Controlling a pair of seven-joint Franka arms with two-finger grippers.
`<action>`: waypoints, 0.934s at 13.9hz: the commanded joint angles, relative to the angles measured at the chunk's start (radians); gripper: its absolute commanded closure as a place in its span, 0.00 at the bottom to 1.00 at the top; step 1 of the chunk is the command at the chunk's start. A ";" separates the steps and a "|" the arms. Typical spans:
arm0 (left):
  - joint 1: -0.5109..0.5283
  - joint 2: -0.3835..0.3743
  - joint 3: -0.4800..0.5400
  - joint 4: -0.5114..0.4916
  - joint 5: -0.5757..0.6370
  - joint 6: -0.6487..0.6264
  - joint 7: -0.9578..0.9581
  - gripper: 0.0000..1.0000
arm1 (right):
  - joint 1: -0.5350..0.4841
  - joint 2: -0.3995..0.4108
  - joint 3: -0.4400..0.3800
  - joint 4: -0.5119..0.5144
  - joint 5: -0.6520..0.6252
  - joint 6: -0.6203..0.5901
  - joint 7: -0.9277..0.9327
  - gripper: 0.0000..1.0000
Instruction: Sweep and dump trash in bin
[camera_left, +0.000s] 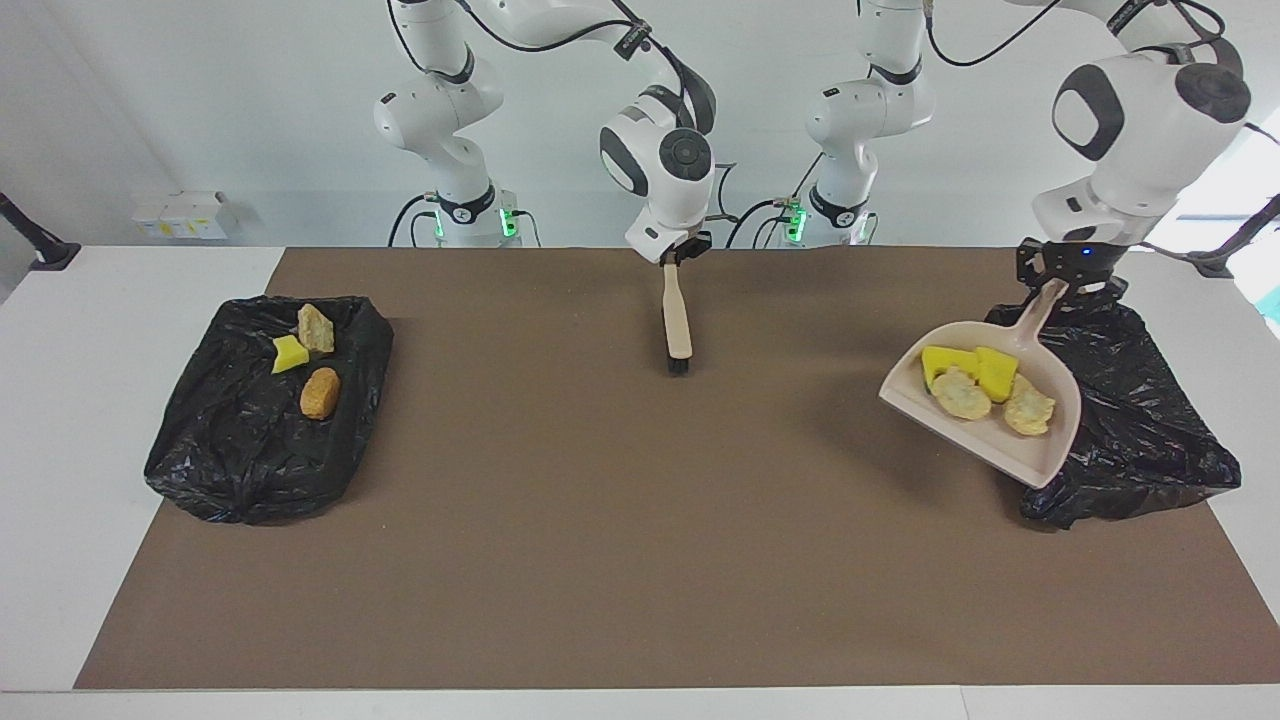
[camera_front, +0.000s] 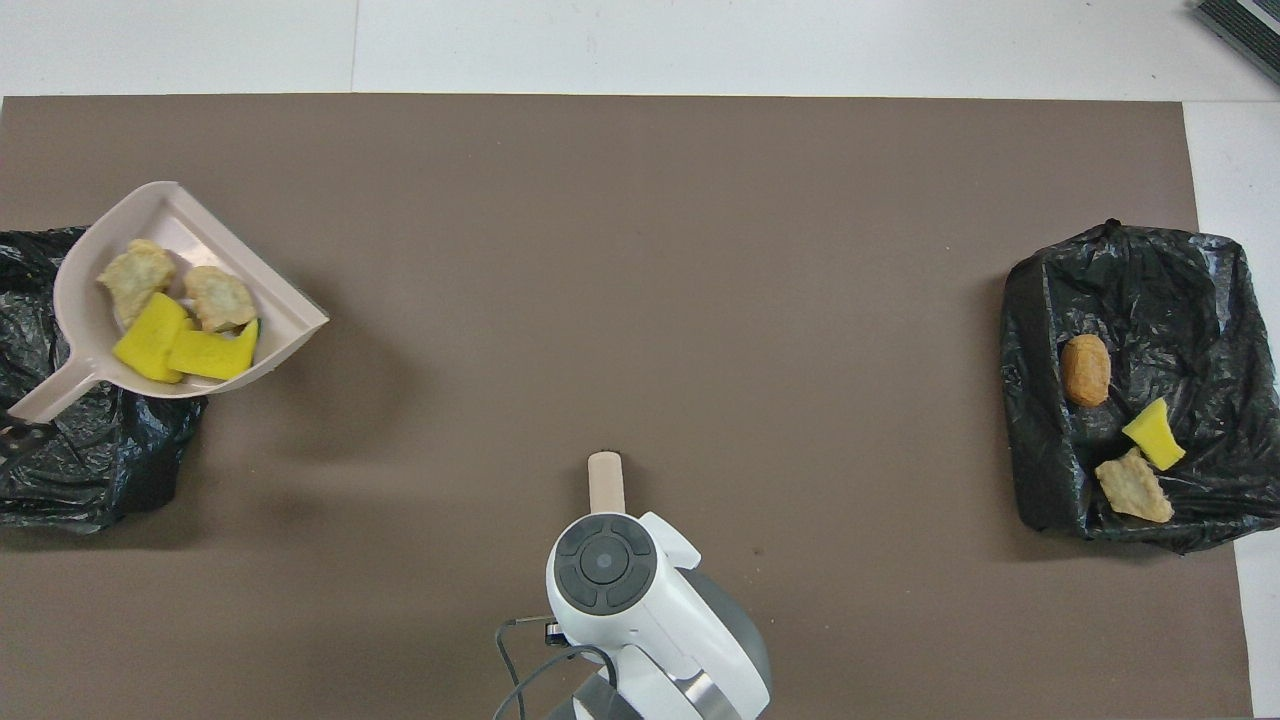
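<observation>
Left gripper (camera_left: 1068, 283) clamped on the dustpan (camera_left: 1040, 450) handle; light sponge chunks (camera_left: 968, 365) and stone-like lumps (camera_left: 1028, 411) sit loose below fingers, tip-prone. Right gripper (camera_left: 677, 257) pinches brush (camera_left: 677, 325) handle top, bristles hanging below.

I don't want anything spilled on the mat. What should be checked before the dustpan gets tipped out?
1. Left gripper shut on the dustpan handle: ok.
2. All four pieces, two yellow sponge chunks and two pale lumps, lie inside the pan: ok.
3. Pan fully over the bin at the left arm's end: not ok, its open lip overhangs the bin's edge and the mat.
4. Pan's height above the bin's rim: cannot tell.
5. Right gripper holds the brush over the middle of the table, away from the pan: ok.
6. Mat bare of loose pieces: ok.
</observation>
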 joint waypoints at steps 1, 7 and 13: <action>0.151 0.015 -0.007 0.056 -0.019 -0.048 0.195 1.00 | -0.003 -0.014 -0.001 -0.008 -0.002 -0.012 0.002 0.01; 0.310 0.210 0.006 0.367 0.144 -0.201 0.433 1.00 | -0.060 -0.031 -0.007 0.141 -0.019 -0.195 -0.008 0.00; 0.243 0.290 -0.001 0.466 0.465 -0.146 0.424 1.00 | -0.222 -0.060 -0.007 0.329 -0.078 -0.481 -0.211 0.00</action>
